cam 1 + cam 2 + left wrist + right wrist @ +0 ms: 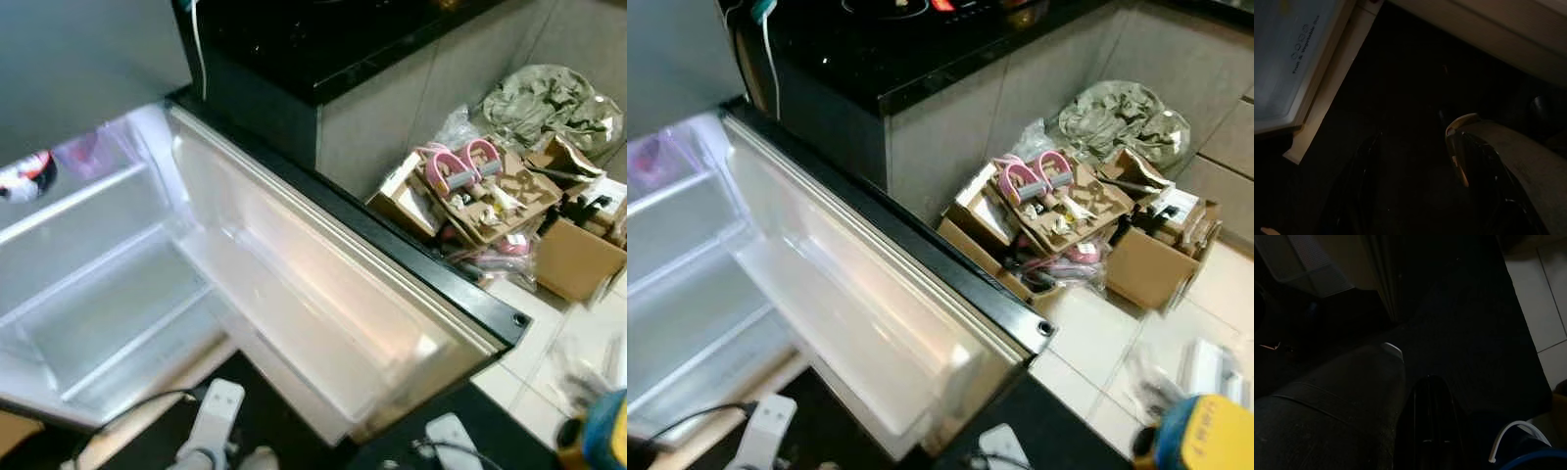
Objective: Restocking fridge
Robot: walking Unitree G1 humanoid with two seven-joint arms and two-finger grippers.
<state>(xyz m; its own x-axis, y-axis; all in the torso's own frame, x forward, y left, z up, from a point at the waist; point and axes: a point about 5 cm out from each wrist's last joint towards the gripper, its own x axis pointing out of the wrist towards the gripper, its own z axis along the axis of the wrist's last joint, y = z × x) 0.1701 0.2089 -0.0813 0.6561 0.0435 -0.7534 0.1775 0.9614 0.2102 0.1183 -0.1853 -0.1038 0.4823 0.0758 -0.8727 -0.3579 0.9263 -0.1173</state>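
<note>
Two white plastic shelves (83, 201) run across the lit inside of the open fridge (108, 294), and a clear drawer (118, 338) sits beneath them at the bottom. On the upper shelf, at the far left, lies a red, white and black package (24, 176), partly cut off by the picture's edge. The fridge's white-lined door (323, 294) with its dark outer edge stands swung wide open toward the robot's right, its inner racks bare.

Behind the door rises a grey cabinet with a black glossy countertop (921, 49). On the pale tiled floor (1097, 333) beside the cabinet sits a heap of brown cardboard boxes (1068, 220) with a pair of pink hoop-shaped items (1034, 176) on top, and a crumpled olive-green cloth (1122, 117) lies behind the heap. A yellow and blue object (1205, 436) shows at the lower right corner.

Both arms hang low in front of the fridge. The left gripper (1415, 196) sits in deep shade above a dark mat, near the fridge's white bottom edge; whether its fingers are apart or together I cannot tell. The right gripper (1432, 426) is equally dark, and its fingers' stance cannot be made out either.
</note>
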